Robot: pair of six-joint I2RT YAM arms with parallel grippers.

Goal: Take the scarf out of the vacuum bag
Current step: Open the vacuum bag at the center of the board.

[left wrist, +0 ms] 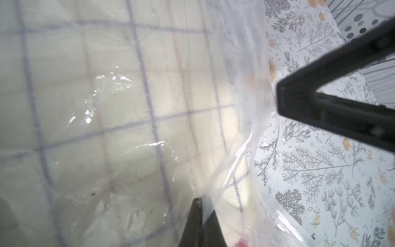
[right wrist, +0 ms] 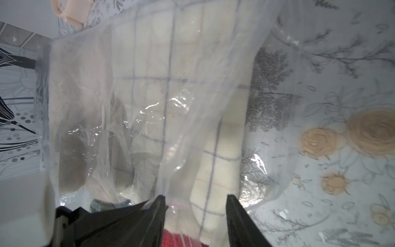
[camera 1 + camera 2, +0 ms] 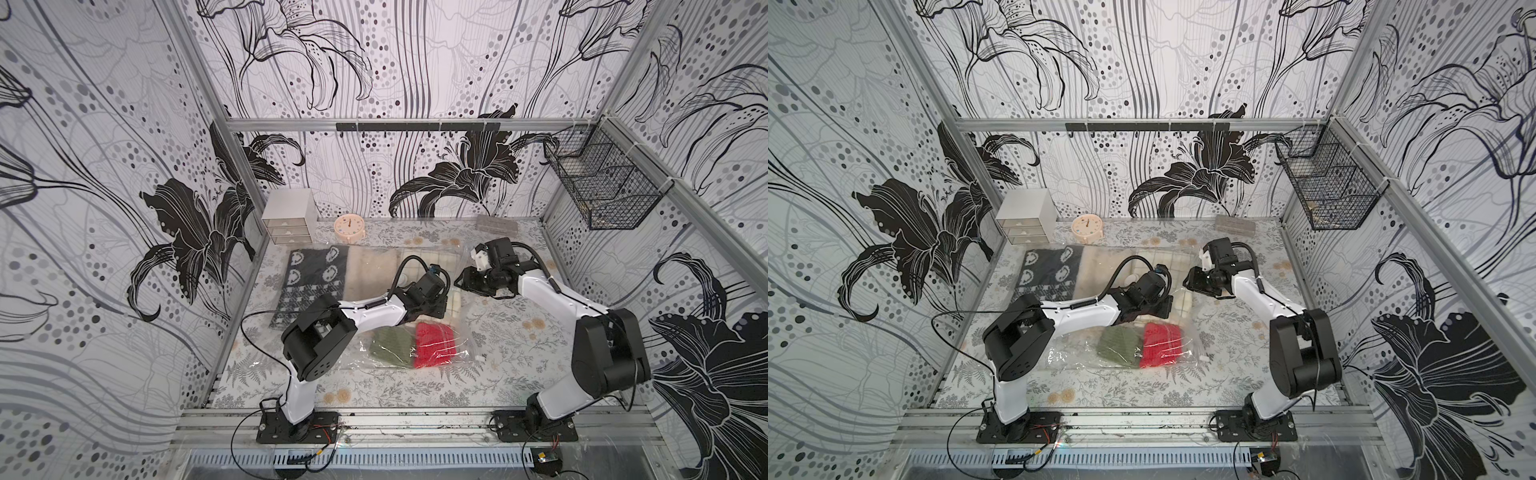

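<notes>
The vacuum bag (image 3: 440, 258), large, clear and crinkly, lies across the back of the table. Inside it the scarf (image 3: 424, 266), cream with thin blue checks, is folded (image 1: 119, 89) (image 2: 192, 64). My left gripper (image 3: 437, 308) (image 1: 202, 200) is shut, pinching a fold of the bag's film near its right-hand end. Just to its right, my right gripper (image 3: 462, 281) (image 2: 195, 198) is open. Its jaws stand apart around the bag's edge, with film and cream cloth between them. A red knit in the bag (image 2: 178, 204) shows by one finger.
A dark patterned cloth (image 3: 316, 274) fills the bag's left part. Green and red (image 3: 434, 343) knits lie in the front part of the same bag. A drawer box (image 3: 287, 216) and a pink clock (image 3: 350, 227) stand at the back, and a wire basket (image 3: 602, 183) hangs at the right.
</notes>
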